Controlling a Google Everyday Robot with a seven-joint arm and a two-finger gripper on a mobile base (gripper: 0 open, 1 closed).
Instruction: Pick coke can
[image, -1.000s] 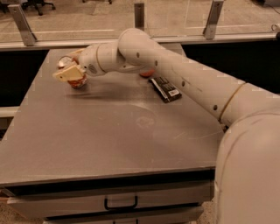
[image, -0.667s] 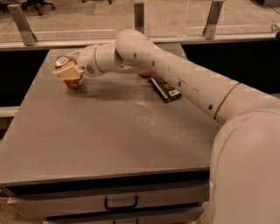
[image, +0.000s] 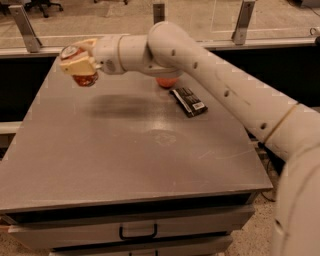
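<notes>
Above the far-left corner of the table (image: 150, 165), jaws pinching the coke can (image: 84, 78), held off the surface.

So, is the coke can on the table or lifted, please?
Lifted: the gripper holds the coke can clear of the table, over its far-left corner.

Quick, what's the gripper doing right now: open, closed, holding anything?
Gripper: closed on the coke can, holding it just above the far left part of the table.
</notes>
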